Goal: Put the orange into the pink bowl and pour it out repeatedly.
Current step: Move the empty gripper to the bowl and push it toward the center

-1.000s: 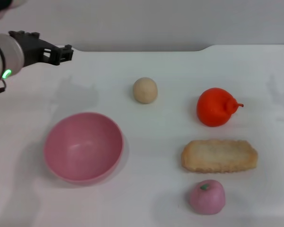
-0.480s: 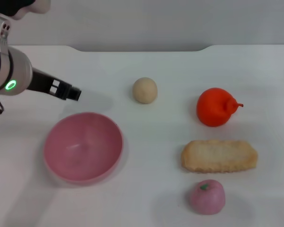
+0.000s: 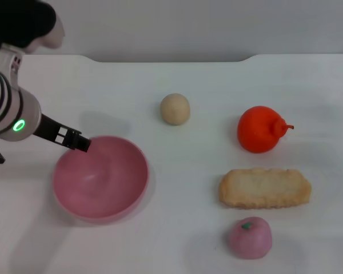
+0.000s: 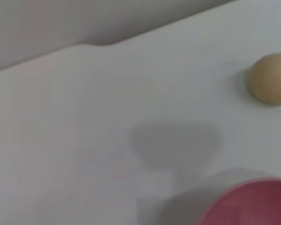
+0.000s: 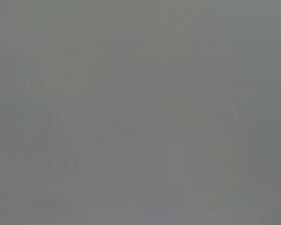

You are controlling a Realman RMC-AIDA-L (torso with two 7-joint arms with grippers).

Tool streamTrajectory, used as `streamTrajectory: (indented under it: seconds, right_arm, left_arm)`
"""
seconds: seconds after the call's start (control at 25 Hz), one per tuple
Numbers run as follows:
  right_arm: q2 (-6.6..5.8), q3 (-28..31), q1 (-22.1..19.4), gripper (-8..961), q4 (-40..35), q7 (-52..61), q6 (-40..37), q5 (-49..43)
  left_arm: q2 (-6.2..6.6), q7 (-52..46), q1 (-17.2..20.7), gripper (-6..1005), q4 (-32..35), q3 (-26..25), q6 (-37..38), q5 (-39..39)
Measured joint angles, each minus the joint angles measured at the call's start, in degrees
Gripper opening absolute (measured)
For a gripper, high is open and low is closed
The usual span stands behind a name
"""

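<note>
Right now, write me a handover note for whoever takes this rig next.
Left gripper: at the far left rim of the smooth round pink plastic bowl, holding nothing; whether it is open or shut cannot be told.
Right gripper: out of sight in every view.
Bright red-orange roundish toy orange: on the white table, far right, apart from the bowl, untouched.
Bowl: upright and empty, near left.
Also on the table: beige ball, flat bread piece, small pink apple.
Done: nothing yet visible.
Left: put the orange in the bowl, pour it out, repeat.
</note>
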Motion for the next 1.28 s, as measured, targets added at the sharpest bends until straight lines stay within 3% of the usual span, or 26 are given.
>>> streamTrajectory:
  seconds: [0.2,0.68,1.28]
  right_arm:
    - [1.04,-0.51,0.11,779,-0.31,-0.43,-0.48,-0.02]
    - [1.05,-1.66,-0.57,777,-2.91,-0.48,-0.2,-0.03]
    - [1.11,-3.16,-1.67,775,-4.04,-0.5,-0.15,-1.26]
  left_arm:
    - [-0.03,1.48,-0.58,723,-3.88,1.52,2.38,0.21]
    - [-0.21,1.23,1.41,713,-5.28,3.6,3.62,-0.35]
    - [-0.35,0.27,0.98,701,-12.99,5.27,10.26,-0.34]
